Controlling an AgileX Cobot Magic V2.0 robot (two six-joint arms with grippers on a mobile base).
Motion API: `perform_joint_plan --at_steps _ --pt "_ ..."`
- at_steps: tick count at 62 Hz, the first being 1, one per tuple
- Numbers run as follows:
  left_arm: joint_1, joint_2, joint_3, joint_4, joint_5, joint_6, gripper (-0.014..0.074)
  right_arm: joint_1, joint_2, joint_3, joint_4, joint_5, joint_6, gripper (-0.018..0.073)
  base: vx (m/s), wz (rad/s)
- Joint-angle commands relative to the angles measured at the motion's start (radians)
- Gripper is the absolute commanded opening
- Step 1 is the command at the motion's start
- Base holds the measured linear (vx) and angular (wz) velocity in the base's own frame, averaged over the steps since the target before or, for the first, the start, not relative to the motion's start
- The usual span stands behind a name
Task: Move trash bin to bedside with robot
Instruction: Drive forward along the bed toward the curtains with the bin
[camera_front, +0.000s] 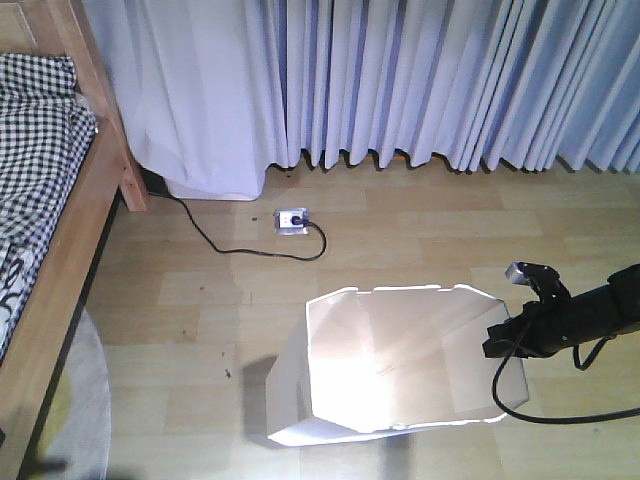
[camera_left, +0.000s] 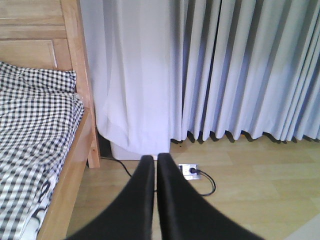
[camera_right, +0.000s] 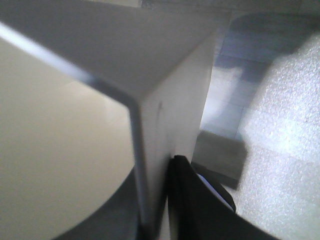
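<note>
The trash bin (camera_front: 400, 365) is at the lower middle of the front view, over the wooden floor (camera_front: 420, 225). Its angular rim and pale inside face the camera. It is well apart from the bed (camera_front: 60, 250), which runs along the left edge with its checked bedding (camera_front: 35, 130) on top. A dark shadow lies on the floor just left of the bin. From this angle I cannot tell whether its base rests on the floor or hangs a little above it.

The right arm (camera_front: 590, 310) comes in from the right edge, and the right end effector (camera_front: 503, 338) meets the bin at the right side of its rim. In the right wrist view the bin's thin wall (camera_right: 170, 100) stands between the two fingers, one inside and one (camera_right: 192, 200) outside, so the right end effector (camera_right: 152, 180) is pinching the wall.

The left end effector (camera_left: 155, 159) is in the air with its fingers pressed almost together and nothing between them. It points toward the curtain (camera_left: 225, 65) and the bed's wooden corner post (camera_left: 82, 100).

A power strip (camera_front: 290, 220) lies on the floor near the curtain hem, beyond the bin. Its black cable (camera_front: 215, 245) runs left toward the bed post.
</note>
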Motion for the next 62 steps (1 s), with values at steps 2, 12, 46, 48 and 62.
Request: perform_joint_plan --at_steps 2,12,46,48,62 --pt "-0.006 -0.014 0.019 -0.002 -0.069 -0.004 -0.0006 -0.004 -0.075 -0.007 0.055 0.237 -0.002 -0.0006 0.21 -0.01" --pt "-0.006 -0.014 0.019 -0.002 -0.069 -0.004 -0.0006 -0.004 -0.075 -0.007 0.055 0.237 -0.002 -0.0006 0.20 -0.02" --pt "-0.006 -0.014 0.019 -0.002 -0.069 -0.004 -0.0006 -0.004 -0.075 -0.007 0.055 0.237 -0.002 -0.0006 0.17 0.01" --pt "-0.006 -0.014 0.019 -0.002 -0.069 -0.004 -0.0006 -0.004 -0.075 -0.007 0.055 0.237 -0.002 -0.0006 0.15 0.03" --pt "-0.006 -0.014 0.019 -0.002 -0.069 -0.004 -0.0006 -0.004 -0.075 -0.007 0.055 0.237 -0.002 -0.0006 0.14 0.04"
